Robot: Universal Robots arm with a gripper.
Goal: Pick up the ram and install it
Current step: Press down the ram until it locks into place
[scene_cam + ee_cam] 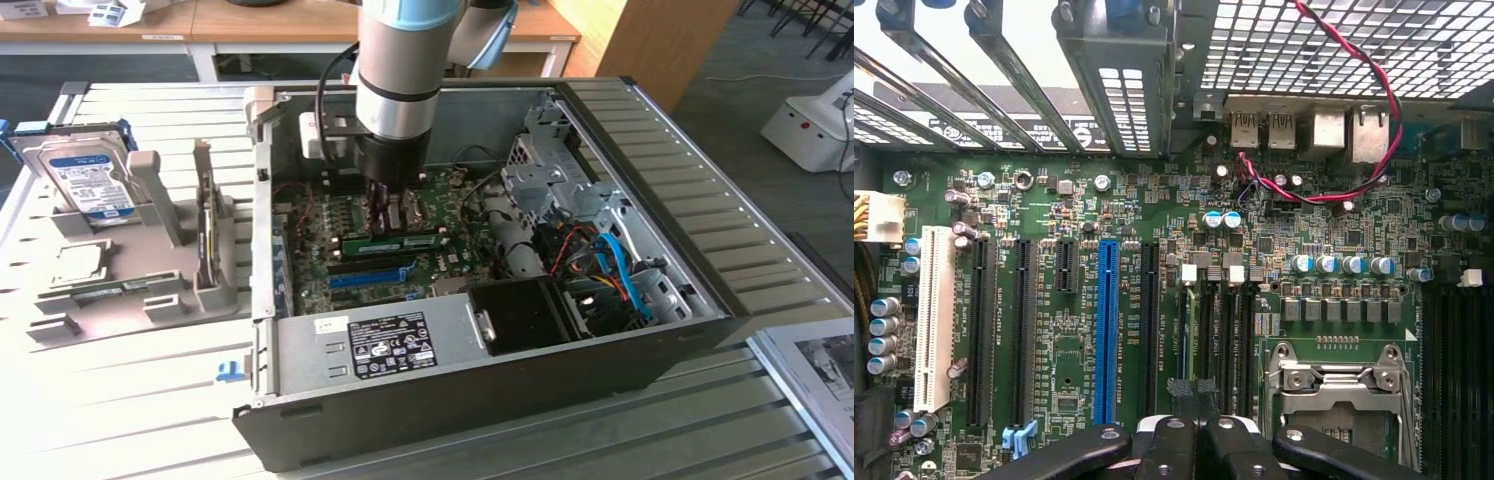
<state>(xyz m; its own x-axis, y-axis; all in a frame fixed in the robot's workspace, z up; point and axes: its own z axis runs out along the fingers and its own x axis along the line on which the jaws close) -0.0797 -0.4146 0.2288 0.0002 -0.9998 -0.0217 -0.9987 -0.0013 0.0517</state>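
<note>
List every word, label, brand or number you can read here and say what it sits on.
None reads with certainty.
Power supply label: white print on black, too small.
Hard drive label: blurred.
White lettering on the motherboard beside the blue slot: too small.
Sticker on the slot bracket: illegible.

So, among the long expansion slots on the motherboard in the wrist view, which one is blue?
The blue slot is the one in the middle of the row. The white slot sits at one end, and the other long slots, such as its neighbour, are black.

slatted metal table (747, 215), wooden desks (200, 25) behind, grey floor (761, 90)
</note>
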